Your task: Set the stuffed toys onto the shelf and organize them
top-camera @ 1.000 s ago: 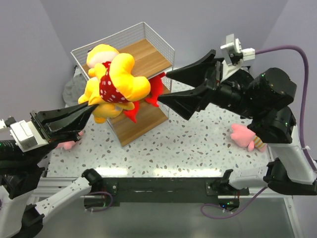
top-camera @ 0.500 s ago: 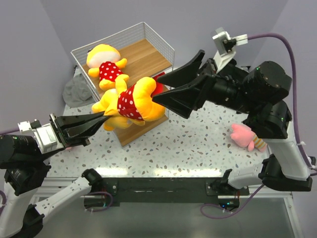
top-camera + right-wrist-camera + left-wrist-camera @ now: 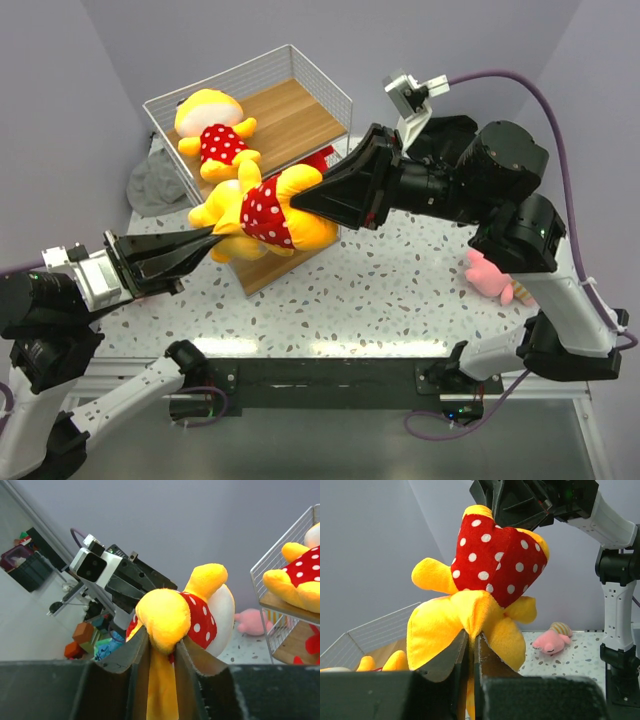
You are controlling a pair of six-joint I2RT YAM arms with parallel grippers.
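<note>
A yellow doll (image 3: pixel 268 212) in a red white-dotted outfit hangs in the air in front of the shelf (image 3: pixel 290 108), held from both sides. My left gripper (image 3: pixel 212 237) is shut on the back of its yellow head (image 3: pixel 470 615). My right gripper (image 3: pixel 308 197) is shut on another yellow part (image 3: pixel 172 615) from the opposite side. A second yellow doll (image 3: pixel 210 128) lies on the shelf's top board. A red shark (image 3: pixel 318 160) shows on a lower board. One pink toy (image 3: pixel 490 275) lies on the table at the right, partly under my right arm.
A grey fabric hat (image 3: pixel 155 185) lies left of the shelf against the wall. The white wire rim (image 3: pixel 272 567) of the shelf stands close to the right of the held doll. The speckled table (image 3: pixel 400 290) extends in front of the shelf.
The left gripper carried the doll a little way down through the air. The right gripper swung left and closed on the doll's other end.
</note>
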